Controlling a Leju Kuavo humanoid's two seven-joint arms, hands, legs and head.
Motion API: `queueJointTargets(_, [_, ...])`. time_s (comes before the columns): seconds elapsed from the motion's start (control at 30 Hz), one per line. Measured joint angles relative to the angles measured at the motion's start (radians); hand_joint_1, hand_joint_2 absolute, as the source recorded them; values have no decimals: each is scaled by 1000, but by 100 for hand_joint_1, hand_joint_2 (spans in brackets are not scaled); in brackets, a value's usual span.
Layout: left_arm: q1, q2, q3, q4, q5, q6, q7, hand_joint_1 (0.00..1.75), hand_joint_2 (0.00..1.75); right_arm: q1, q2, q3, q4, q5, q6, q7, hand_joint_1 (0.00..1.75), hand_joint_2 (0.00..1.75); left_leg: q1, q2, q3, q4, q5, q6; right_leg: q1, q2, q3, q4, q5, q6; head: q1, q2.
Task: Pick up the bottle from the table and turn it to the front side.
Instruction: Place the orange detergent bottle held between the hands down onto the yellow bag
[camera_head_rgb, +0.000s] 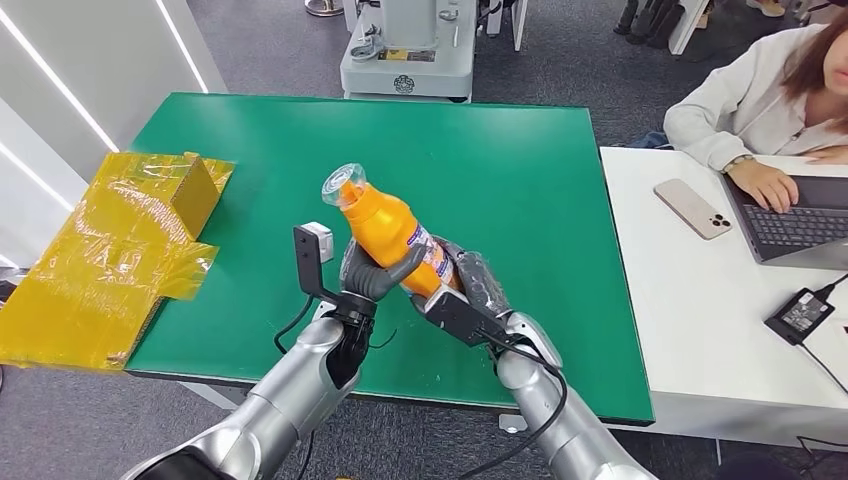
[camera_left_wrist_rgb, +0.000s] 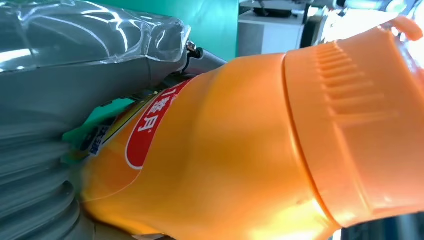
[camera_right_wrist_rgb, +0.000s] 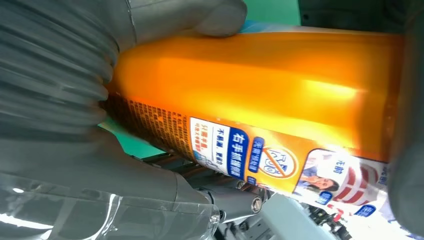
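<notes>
Currently the bottle (camera_head_rgb: 388, 232) is off the bench (camera_head_rgb: 520, 180), held in the air above the near part of the green surface, with its clear cap end tilted up and away from the robot. Both hands carry it. The left robot hand (camera_head_rgb: 372, 272) wraps the orange body just below the shoulder, its thumb lying across the side facing the head view. The right robot hand (camera_head_rgb: 468, 288) closes around the lower, labelled portion, fingers curled about the base end. Neither hand is spread; each is closed on the bottle.

The two-handed hold appears deliberate: one hand can support the weight while the other regrips, which is likely how the bottle gets rotated about its long axis. In the right wrist view, small printed text and a warning symbol face the camera, which suggests the back label. The left wrist view shows a red label patch with large characters, probably the front, so the turn looks partly done.

To one side of the bench lies a yellow wrapped package (camera_head_rgb: 110, 255). A person (camera_head_rgb: 770, 100) works at a laptop (camera_head_rgb: 795, 215) on the adjacent white table (camera_head_rgb: 700, 330), well apart from the robot.
</notes>
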Motion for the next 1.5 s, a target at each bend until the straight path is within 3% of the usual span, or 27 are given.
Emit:
queueJointTargets(0.03, [7, 2, 11, -10, 11, 2, -4, 173, 175, -3, 2, 3, 4, 0, 2, -1, 1, 175, 0, 0, 0, 0, 0, 0, 0, 0, 0, 0, 0, 0, 0, 0])
queueJointTargets(0.13, [22, 13, 44, -45, -7, 40, -33, 175, 175, -2, 5, 11, 11, 7, 7, -5, 0, 175, 0, 0, 0, 0, 0, 0, 0, 0, 0, 0, 0, 0, 0, 0])
queueJointTargets(0.2, [28, 25, 56, -77, -73, 113, -70, 175, 175, 7, 5, 14, 12, 12, 7, -6, 0, 175, 0, 0, 0, 0, 0, 0, 0, 0, 0, 0, 0, 0, 0, 0])
queueJointTargets(0.3, [27, 59, 62, -135, -229, 253, -99, 175, 175, 40, -4, 14, 9, 19, 9, -8, 0, 175, 0, 0, 0, 0, 0, 0, 0, 0, 0, 0, 0, 0, 0, 0])
queueJointTargets(0.4, [27, 84, 62, -180, -357, 333, -101, 175, 175, 70, -10, 17, -3, 24, 10, -12, 0, 175, 0, 0, 0, 0, 0, 0, 0, 0, 0, 0, 0, 0, 0, 0])
queueJointTargets(0.5, [16, 110, 46, -203, -612, 521, -72, 175, 175, 92, -13, 20, -26, 39, 12, -14, 0, 175, 0, 0, 0, 0, 0, 0, 0, 0, 0, 0, 0, 0, 0, 0])
queueJointTargets(0.57, [-7, 134, 29, -204, -848, 656, -15, 175, 175, 105, -15, 23, -48, 54, 14, -10, 0, 175, 0, 0, 0, 0, 0, 0, 0, 0, 0, 0, 0, 0, 0, 0])
queueJointTargets(0.63, [-31, 155, 19, -201, -1044, 719, 53, 175, 175, 113, -15, 27, -68, 64, 19, -3, 0, 175, 0, 0, 0, 0, 0, 0, 0, 0, 0, 0, 0, 0, 0, 0])
queueJointTargets(0.73, [-69, 195, -3, -179, -1423, 735, 258, 175, 175, 121, -15, 30, -94, 77, 27, 3, 0, 175, 1, 1, 1, 0, 1, -1, 1, 1, 0, 0, 0, 0, 0, 0])
queueJointTargets(0.8, [-124, 235, -78, -112, -1729, 735, 446, 175, 175, 130, -18, 30, -112, 85, 24, 4, 0, 175, 1, 2, 1, 0, 1, -1, 1, 1, 0, 0, 1, -1, 0, 0])
queueJointTargets(0.87, [-182, 277, -187, -21, -1890, 732, 540, 175, 175, 143, -24, 29, -131, 87, 14, 3, 0, 175, 1, 2, 1, 0, 1, -1, 1, 2, 0, 1, 1, -1, 0, 0])
queueJointTargets(0.97, [-225, 326, -304, 79, -1851, 714, 565, 175, 175, 173, -41, 25, -165, 85, -5, -2, 0, 175, 1, 4, 1, 0, 1, -1, 1, 4, -1, 1, 1, -1, 0, 0])
queueJointTargets(1.1, [-249, 377, -396, 162, -1804, 680, 580, 175, 175, 207, -61, 20, -207, 82, -9, -4, 0, 175, 1, 5, 1, 0, 0, -2, 1, 5, -2, 1, 1, -1, 0, 0])
queueJointTargets(1.27, [-250, 429, -425, 223, -1770, 642, 573, 175, 175, 221, -74, 12, -237, 70, -10, -4, 0, 175, 1, 5, 0, -1, 0, -2, 1, 5, -2, 1, 1, -1, 0, 0])
queueJointTargets(1.5, [-176, 563, -413, 266, -1694, 686, 572, 175, 175, 266, -105, 4, -262, 36, -28, -27, 0, 175, 1, 8, 1, -1, -1, -4, 1, 9, -3, 1, 0, -2, 0, 0])
